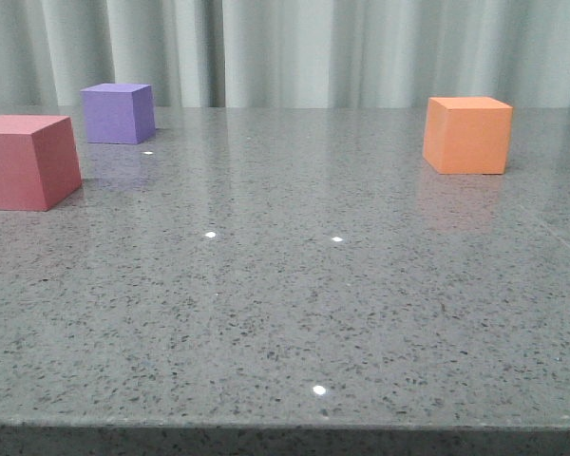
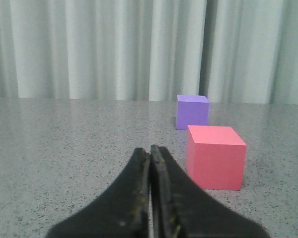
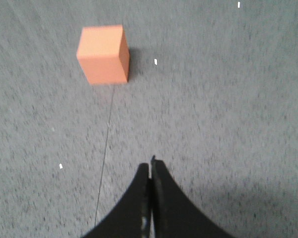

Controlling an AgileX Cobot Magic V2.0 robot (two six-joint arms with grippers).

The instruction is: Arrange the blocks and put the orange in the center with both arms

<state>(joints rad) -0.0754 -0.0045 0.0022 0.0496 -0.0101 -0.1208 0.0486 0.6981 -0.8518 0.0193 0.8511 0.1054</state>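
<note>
Both pincers closed, L [image 2: 150, 148] & R [image 3: 151, 163]; orange cube [image 3: 103, 54] apart.

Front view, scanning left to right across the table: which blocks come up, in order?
Dull red matte cube → purple matte cube → orange matte cube, all resting apart on the grey speckled stone tabletop.

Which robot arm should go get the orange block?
Probably the right arm. The orange block sits on the right side of the table, and the right gripper, shut and empty, has it ahead. The left gripper faces the red block and purple block.
</note>
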